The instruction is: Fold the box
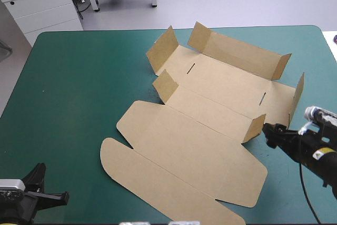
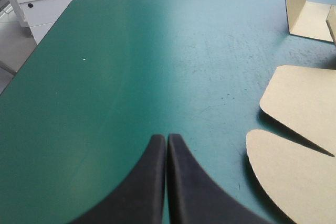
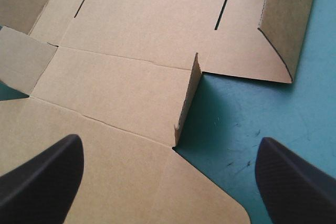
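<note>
High: box mid-table, mostly flat, far walls half up. Left wrist: left gripper clenched on nothing, box at its 2 o'clock, apart. Right wrist: right gripper spread wide, empty, side flap at 12. Risk I see: nothing pins the sheet, so pushing that flap could skid it.

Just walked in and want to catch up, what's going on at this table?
A two-armed robot is folding a brown cardboard box, a cut sheet lying on the teal-green table cover. Its far wall and small side flaps stand up; the lid panels lie flat. The open black right claw hovers at one raised flap. The left claw is shut, off the box.
</note>
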Controlling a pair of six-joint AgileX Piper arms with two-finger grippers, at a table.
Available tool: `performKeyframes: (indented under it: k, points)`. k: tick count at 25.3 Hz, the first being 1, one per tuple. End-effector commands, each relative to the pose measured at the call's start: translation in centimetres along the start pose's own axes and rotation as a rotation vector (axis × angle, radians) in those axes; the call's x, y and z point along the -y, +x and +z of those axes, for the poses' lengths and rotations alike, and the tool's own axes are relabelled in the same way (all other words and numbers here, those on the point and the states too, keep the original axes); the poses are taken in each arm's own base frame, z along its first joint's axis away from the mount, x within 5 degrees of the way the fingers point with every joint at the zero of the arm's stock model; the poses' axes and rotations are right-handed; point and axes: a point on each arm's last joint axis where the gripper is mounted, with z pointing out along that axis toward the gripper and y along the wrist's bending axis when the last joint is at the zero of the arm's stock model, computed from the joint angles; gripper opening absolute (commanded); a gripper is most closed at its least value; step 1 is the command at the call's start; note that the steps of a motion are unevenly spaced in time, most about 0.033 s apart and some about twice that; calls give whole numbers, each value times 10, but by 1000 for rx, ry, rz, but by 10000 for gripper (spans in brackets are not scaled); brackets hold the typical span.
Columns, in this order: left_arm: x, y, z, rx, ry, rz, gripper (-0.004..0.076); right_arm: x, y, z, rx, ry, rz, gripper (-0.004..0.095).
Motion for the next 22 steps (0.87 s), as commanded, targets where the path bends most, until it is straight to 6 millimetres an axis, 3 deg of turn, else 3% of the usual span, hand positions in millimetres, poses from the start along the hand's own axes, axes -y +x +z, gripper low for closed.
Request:
performKeyframes:
  k: [1,9,12,19,22]
  points:
    - [0,-14,-9,118,2,-6,-10,-7,-29,21,2,-6,55,819]
    - [0,-14,-9,118,2,-6,-10,2,-45,92,-210,74,130,819]
    - [0,-14,-9,118,2,-6,-10,7,-49,131,-316,95,185,819]
    - [0,-14,-9,118,2,-6,-10,7,-43,166,-452,49,296,812]
    - [0,-14,-9,118,2,-6,-10,8,-37,169,-517,54,310,683]
